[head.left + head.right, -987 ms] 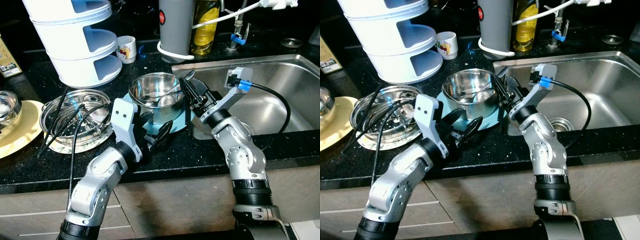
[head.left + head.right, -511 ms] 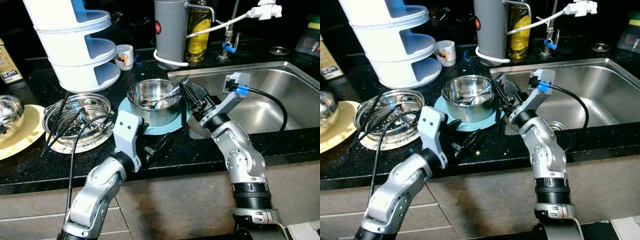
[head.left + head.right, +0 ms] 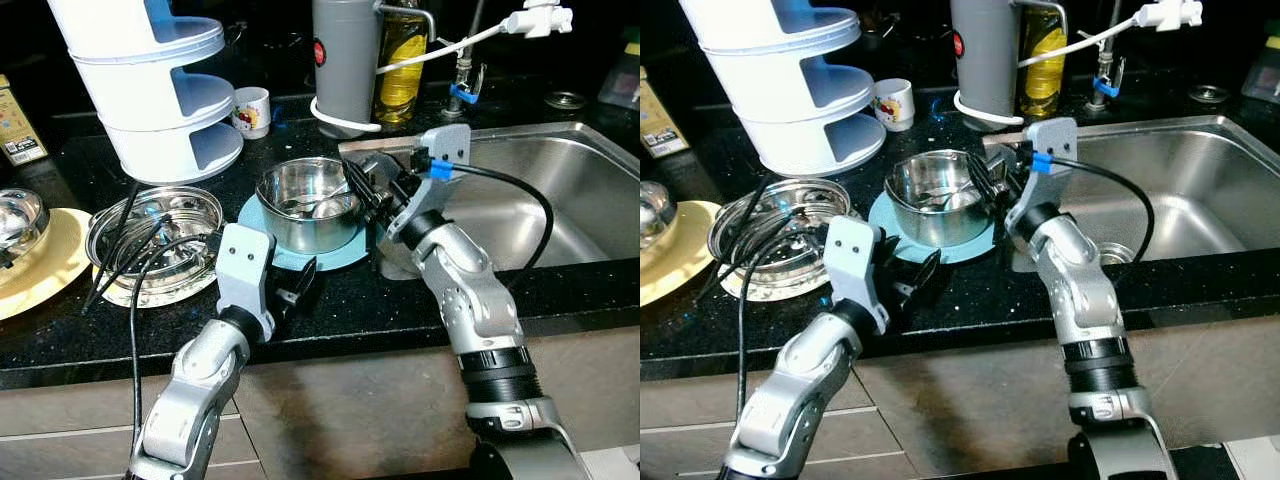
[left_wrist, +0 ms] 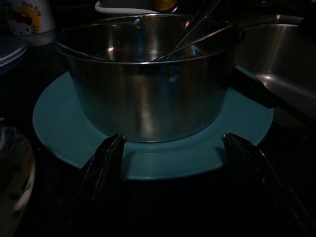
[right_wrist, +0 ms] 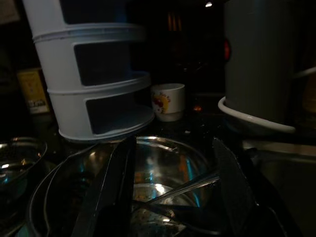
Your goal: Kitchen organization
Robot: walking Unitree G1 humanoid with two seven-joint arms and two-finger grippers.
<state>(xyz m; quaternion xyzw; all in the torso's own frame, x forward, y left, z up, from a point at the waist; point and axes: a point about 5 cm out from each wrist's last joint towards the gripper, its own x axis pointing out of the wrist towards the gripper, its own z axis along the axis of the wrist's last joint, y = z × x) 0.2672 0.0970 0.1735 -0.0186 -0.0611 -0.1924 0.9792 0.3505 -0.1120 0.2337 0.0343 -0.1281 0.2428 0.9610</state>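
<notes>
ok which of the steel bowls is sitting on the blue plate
The deep steel bowl with spoons in it, between both pincers. The shallow bowl and the far-left bowl are not on the blue plate.

No word, brand or number can be read anywhere here except on the white mug. The yellow packet (image 3: 17,120) at the left edge of the frame carries small print and a pale label patch, too small to make out. The white mug (image 3: 252,106) in the upper middle bears a red cartoon picture, with "Hello Kitty" lettering above it. The grey jug (image 3: 346,55) at the top centre has a round red badge, its mark unreadable
</notes>
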